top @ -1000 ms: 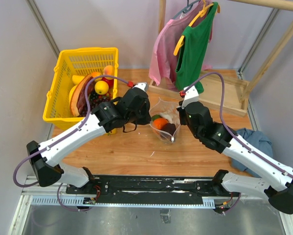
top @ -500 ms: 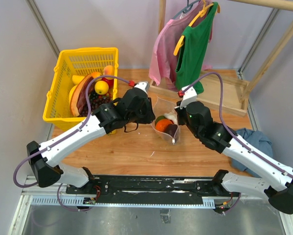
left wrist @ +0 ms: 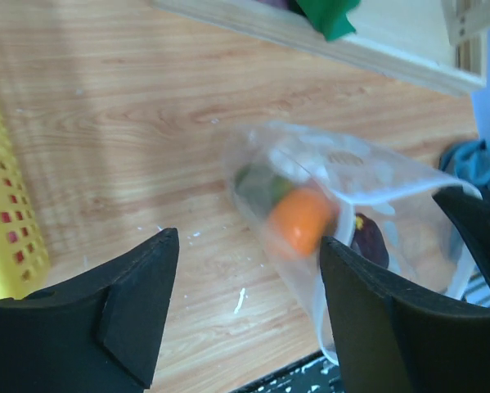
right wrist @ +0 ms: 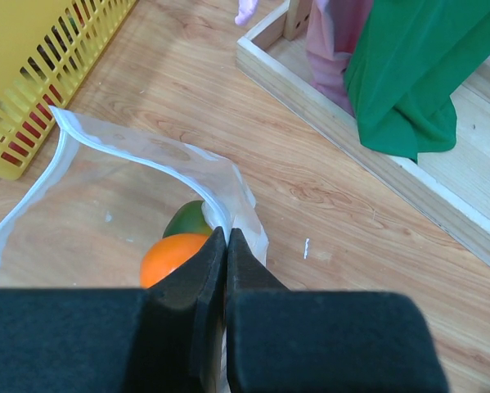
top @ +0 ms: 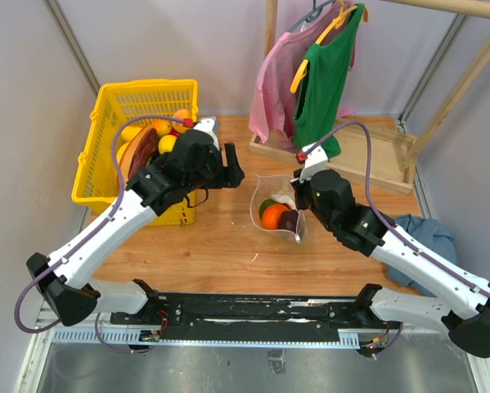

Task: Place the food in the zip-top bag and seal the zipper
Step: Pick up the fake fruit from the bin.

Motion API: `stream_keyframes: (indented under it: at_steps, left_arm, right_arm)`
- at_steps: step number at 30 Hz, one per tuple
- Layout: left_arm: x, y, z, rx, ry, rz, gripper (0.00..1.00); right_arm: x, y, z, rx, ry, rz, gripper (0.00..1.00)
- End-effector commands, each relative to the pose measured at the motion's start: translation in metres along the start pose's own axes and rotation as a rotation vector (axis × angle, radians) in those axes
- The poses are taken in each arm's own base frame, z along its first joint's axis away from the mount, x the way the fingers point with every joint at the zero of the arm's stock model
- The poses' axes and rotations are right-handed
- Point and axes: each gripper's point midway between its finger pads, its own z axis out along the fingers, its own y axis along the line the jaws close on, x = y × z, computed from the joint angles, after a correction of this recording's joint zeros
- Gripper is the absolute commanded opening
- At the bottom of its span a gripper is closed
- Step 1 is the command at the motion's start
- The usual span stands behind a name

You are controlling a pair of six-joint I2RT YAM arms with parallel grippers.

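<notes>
Clear spotted plastic, the zip-top bag (top: 269,188) sits mid-table on the wooden table (top: 220,241), right of the yellow basket (top: 105,102) that holds more toy fruit. Inside the bag lie an orange (top: 275,216), a green piece (top: 265,205) and a dark purple piece (top: 289,219). The right gripper (right wrist: 226,237) pinches the bag's right rim, fingers pressed tight on the plastic. The zipper (right wrist: 40,184) gapes unsealed. The left gripper (left wrist: 249,246) hangs between basket and bag, fingers spread wide and empty.

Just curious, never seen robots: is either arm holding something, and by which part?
The right gripper pinches the clear white-spotted plastic bag by its open rim; the left gripper is open, holding nothing.
</notes>
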Motion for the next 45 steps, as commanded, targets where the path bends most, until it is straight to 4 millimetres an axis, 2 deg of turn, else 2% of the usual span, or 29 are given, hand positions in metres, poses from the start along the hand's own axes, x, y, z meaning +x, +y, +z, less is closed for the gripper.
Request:
stream_keyframes:
  at_steps: [1, 7, 11, 17, 24, 31, 36, 45]
  left_arm:
    - [-0.042, 0.021, -0.019, -0.017, -0.106, -0.001, 0.77]
    - [-0.087, 0.073, -0.022, -0.126, -0.211, -0.055, 0.87]
    - [-0.11, 0.115, -0.012, -0.189, -0.259, -0.105, 0.94]
    - [-0.131, 0.174, 0.021, -0.218, -0.281, -0.216, 0.97]
    - [-0.153, 0.226, 0.066, -0.223, -0.286, -0.306, 0.99]
    - [-0.161, 0.263, 0.121, -0.151, -0.262, -0.388, 1.0]
    - [-0.156, 0.285, 0.165, -0.153, -0.2, -0.403, 0.99]
    - [-0.146, 0.312, 0.223, -0.146, -0.131, -0.42, 0.99]
  right_arm:
    - [-0.005, -0.003, 0.003, 0.009, -0.028, 0.018, 0.01]
    - [-0.005, -0.001, 0.004, 0.001, -0.031, 0.016, 0.01]
    - [-0.006, -0.002, 0.004, 0.001, -0.036, 0.015, 0.01]
    - [-0.007, 0.001, 0.004, -0.014, -0.05, 0.023, 0.01]
    - [-0.009, 0.001, 0.004, -0.015, -0.063, 0.019, 0.01]
    - [-0.007, 0.002, 0.007, -0.02, -0.06, 0.007, 0.01]
    - [-0.004, 0.002, 0.01, -0.015, -0.055, 0.001, 0.01]
    - [0.001, 0.003, 0.015, -0.014, -0.037, -0.016, 0.01]
